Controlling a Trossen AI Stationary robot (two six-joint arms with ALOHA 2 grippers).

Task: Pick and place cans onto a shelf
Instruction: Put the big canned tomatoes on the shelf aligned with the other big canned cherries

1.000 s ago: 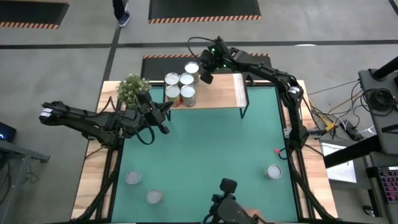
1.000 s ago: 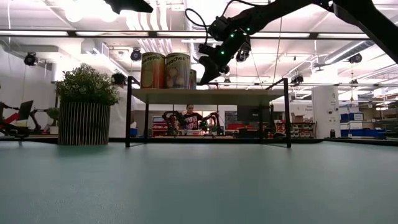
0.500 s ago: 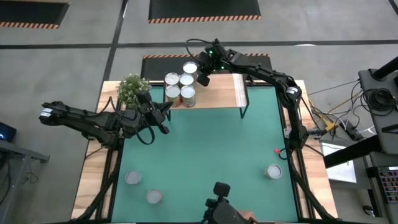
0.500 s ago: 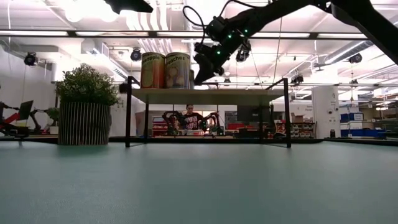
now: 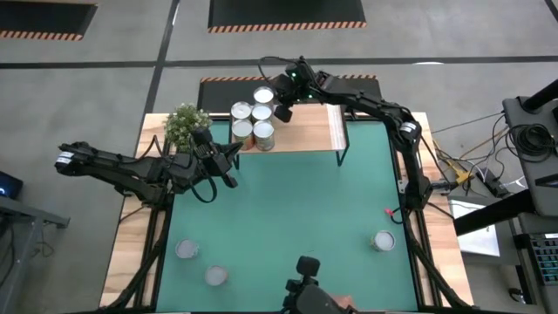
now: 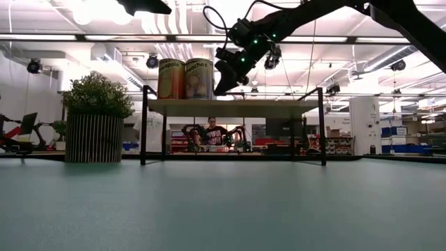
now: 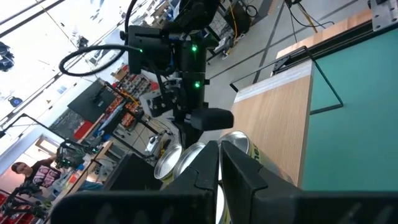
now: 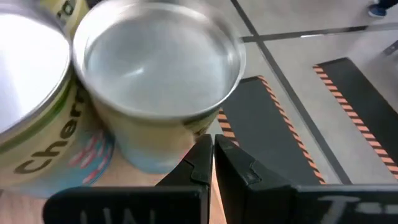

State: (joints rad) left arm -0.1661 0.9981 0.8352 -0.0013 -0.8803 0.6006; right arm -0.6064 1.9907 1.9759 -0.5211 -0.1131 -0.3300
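Note:
The shelf point(image 5: 314, 126) stands at the table's far edge and also shows in the low view point(image 6: 279, 107). Several cans stand upright on its left part: a cluster point(image 5: 251, 122) and one farther back point(image 5: 264, 95). Three more cans stand on the green table point(image 5: 187, 250) point(image 5: 215, 276) point(image 5: 384, 240). My right gripper point(image 5: 281, 110) is shut, just right of the far can point(image 8: 161, 59), above the shelf point(image 6: 219, 87). My left gripper point(image 5: 234, 151) is shut and empty, over the table just near of the shelf's left end. My right gripper's shut fingertips point(image 8: 202, 155) meet the far can's side wall, low down point(image 8: 186, 134). They come from the table's right, slanting down. The can stands upright on the shelf, beside another can point(image 8: 25, 74).
A potted plant point(image 5: 186, 125) stands at the table's far left corner, left of the shelf point(image 6: 96, 118). The shelf's right half is bare wood. The shelf's black legs point(image 6: 321, 125) stand on the table. A person sits far behind, in the room.
My right gripper has gone toward the table's left edge along the shelf's far side, against the far can. That can has slid a little the same way, closer to the other cans.

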